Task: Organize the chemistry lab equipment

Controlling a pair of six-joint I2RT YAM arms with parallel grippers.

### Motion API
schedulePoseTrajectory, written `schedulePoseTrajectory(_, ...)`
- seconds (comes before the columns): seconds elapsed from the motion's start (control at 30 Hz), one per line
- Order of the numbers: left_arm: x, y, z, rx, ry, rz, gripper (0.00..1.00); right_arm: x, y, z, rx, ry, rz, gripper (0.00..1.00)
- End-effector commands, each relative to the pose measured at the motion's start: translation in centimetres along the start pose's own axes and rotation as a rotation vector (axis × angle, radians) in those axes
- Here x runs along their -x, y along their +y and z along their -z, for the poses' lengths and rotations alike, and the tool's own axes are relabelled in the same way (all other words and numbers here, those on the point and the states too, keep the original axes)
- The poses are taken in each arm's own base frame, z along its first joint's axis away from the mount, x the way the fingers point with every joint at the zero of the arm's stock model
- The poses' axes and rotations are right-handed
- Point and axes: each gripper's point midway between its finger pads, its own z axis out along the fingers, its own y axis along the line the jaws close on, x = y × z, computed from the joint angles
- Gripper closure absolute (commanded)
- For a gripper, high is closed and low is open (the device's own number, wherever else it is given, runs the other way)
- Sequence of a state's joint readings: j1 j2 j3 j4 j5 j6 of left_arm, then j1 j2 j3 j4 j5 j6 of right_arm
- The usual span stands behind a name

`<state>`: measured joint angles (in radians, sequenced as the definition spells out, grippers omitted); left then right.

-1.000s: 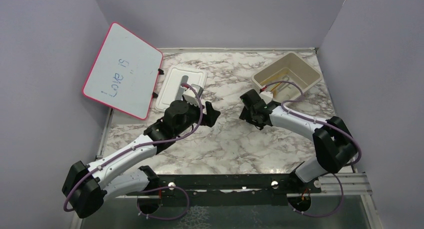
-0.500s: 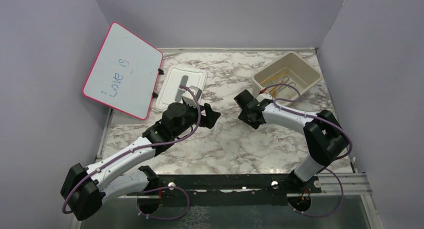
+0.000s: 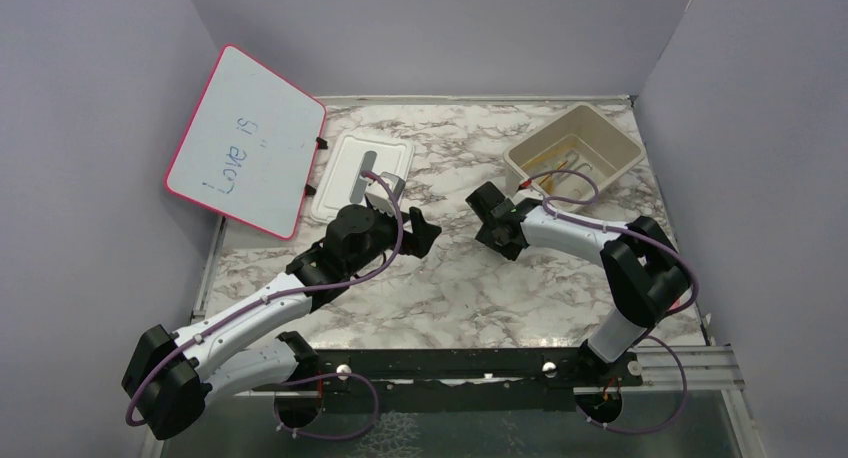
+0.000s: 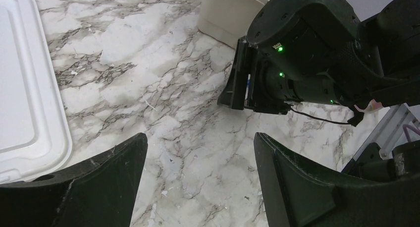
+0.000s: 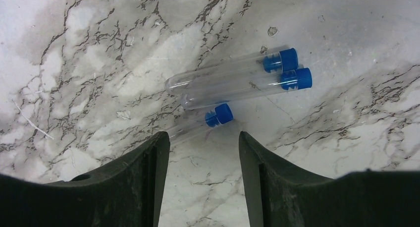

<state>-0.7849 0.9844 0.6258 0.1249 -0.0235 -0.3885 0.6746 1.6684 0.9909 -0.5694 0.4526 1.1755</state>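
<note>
- At the far left the pink-framed whiteboard (image 3: pixel 245 156) leans against the wall, apart from the work and no part of the tidying
- Just beside it the white lid (image 3: pixel 340 178) lies flat on the marble table (image 3: pixel 450 288), well apart from the bin, so closing up looks like a step not yet done
- The left gripper (image 4: pixel 198 142) hovers over bare marble near the middle, its fingers wide apart with nothing between them, and it faces the right gripper across a short gap
- The right gripper (image 5: pixel 202 138) points down at the table, its fingers apart and clamped on nothing
- Below it lie three clear test tubes (image 5: pixel 237 81) with blue caps (image 5: pixel 296 78); two rest side by side and touching, while the third tube (image 5: pixel 208 120) lies nearest the fingers, its glass end reaching toward the gap between them
- The top view does not show the tubes, because the right gripper covers that spot
- At the far right, toward the back, the beige bin (image 3: pixel 610 130) stands open with a few thin items inside, too small to name
- My reading is that the sorting is well along: the rest of the table shows no loose equipment, and the three tubes remain to be carried to the bin, the third tube likely first, with the lid perhaps last
</note>
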Motion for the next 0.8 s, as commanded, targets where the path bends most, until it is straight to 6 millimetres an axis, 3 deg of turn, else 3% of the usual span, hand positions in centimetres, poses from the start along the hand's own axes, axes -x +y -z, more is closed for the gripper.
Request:
schedulePoseTrajectory(0.0,1.2,-0.6,0.0,-0.018,-0.02,0.007,0.19,-0.2,-0.8,-0.4,-0.035,-0.005,0.062,0.44)
schedulePoseTrajectory(0.23,0.9,-0.5,-0.2,-0.014,-0.01,0.007,0.19,-0.5,-1.0,0.2,-0.006,0.0,0.118,0.53)
schedulePoseTrajectory(0.53,0.6,-0.5,-0.3,-0.014,-0.001,0.008,0.19,-0.8,-2.1,0.3,-0.029,0.006,0.158,0.51)
schedulePoseTrajectory(0.77,0.6,-0.4,-0.3,-0.012,-0.002,0.008,0.19,0.4,-1.5,1.4,0.015,-0.044,0.132,0.63)
